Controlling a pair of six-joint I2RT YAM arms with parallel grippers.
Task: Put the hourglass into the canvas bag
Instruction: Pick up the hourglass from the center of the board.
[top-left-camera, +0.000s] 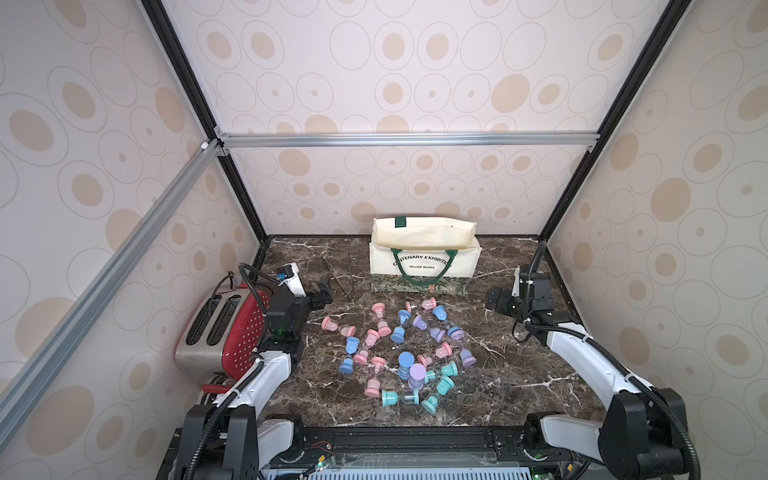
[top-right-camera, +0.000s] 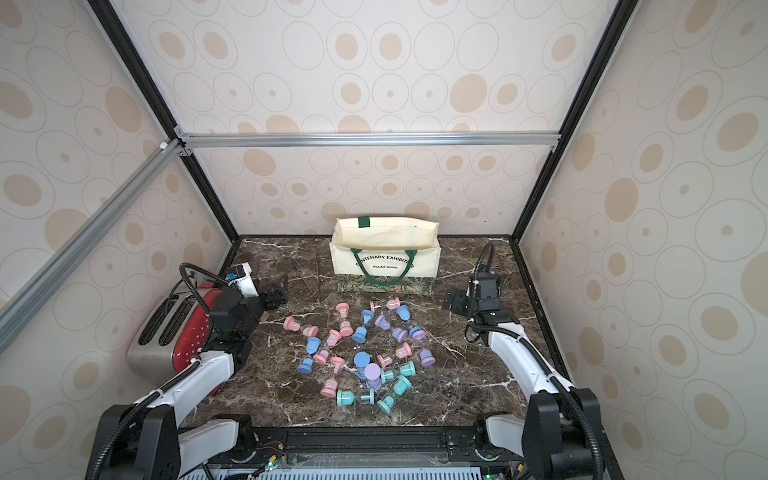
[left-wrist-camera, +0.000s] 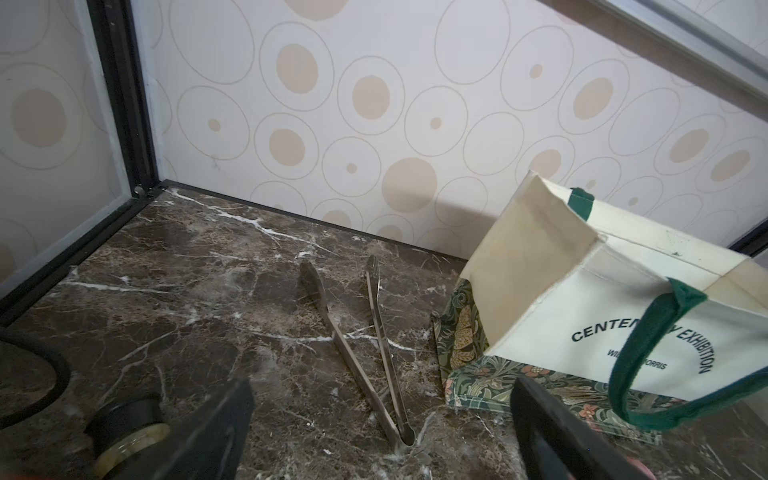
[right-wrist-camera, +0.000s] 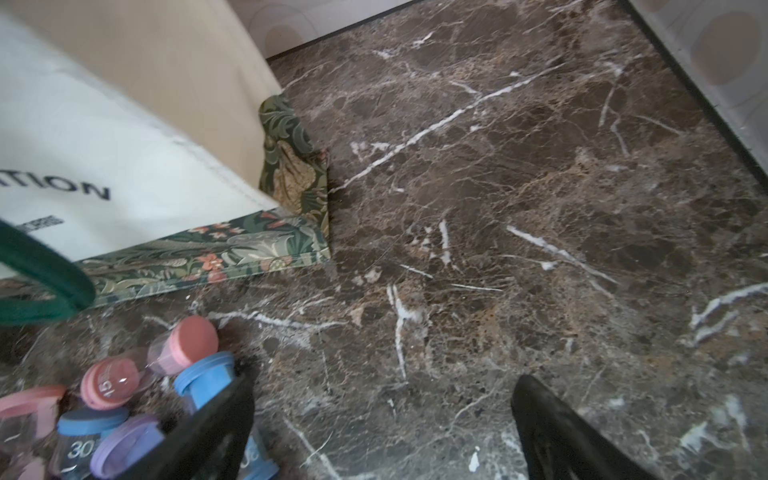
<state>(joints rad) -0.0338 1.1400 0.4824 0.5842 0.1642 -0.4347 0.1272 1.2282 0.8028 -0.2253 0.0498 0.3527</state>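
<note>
Marble table (top-left-camera: 519, 374) holds scattered hourglasses (top-left-camera: 406, 360). Your left tool (top-left-camera: 322, 297) and right tool (top-left-camera: 496, 300) stand released and empty. Pick apparently not begun: grasp one, then lift it over the canvas bag (top-left-camera: 436, 270).

High stereo pair over table (top-left-camera: 519, 374); low wrist views beside canvas bag (left-wrist-camera: 561, 307)

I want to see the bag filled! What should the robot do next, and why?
Probably swing the right gripper toward the pink hourglass near the canvas bag: its jaws stand open and empty, and the hourglasses are on the table.
</note>
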